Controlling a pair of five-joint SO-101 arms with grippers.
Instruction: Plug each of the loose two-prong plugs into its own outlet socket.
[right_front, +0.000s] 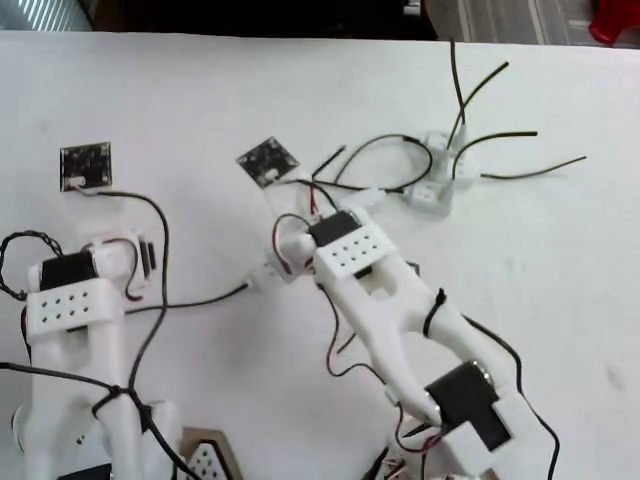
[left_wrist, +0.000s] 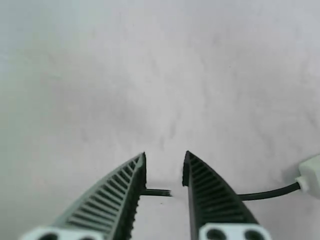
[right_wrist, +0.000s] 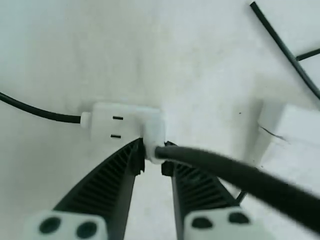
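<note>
In the right wrist view my right gripper (right_wrist: 152, 147) is shut on a white two-prong plug (right_wrist: 154, 134), whose thick black cable (right_wrist: 225, 170) runs back over one finger. The plug touches the end of a white outlet socket (right_wrist: 112, 125) with two slots on its face; I cannot tell whether the prongs are in. From above, that gripper (right_front: 285, 255) sits mid-table beside the socket (right_front: 262, 275). My left gripper (left_wrist: 165, 157) stands open over bare table, with a black cable end (left_wrist: 159, 192) low between its fingers. In the high view it (right_front: 140, 262) is at the left.
Two more white sockets (right_front: 430, 195) (right_front: 440, 145) with several black cables lie at the back right; one white block (right_wrist: 290, 130) is close to my right gripper. Two small dark boards (right_front: 85, 165) (right_front: 268, 160) are my wrist cameras. A black cable (right_front: 200, 298) crosses between the arms.
</note>
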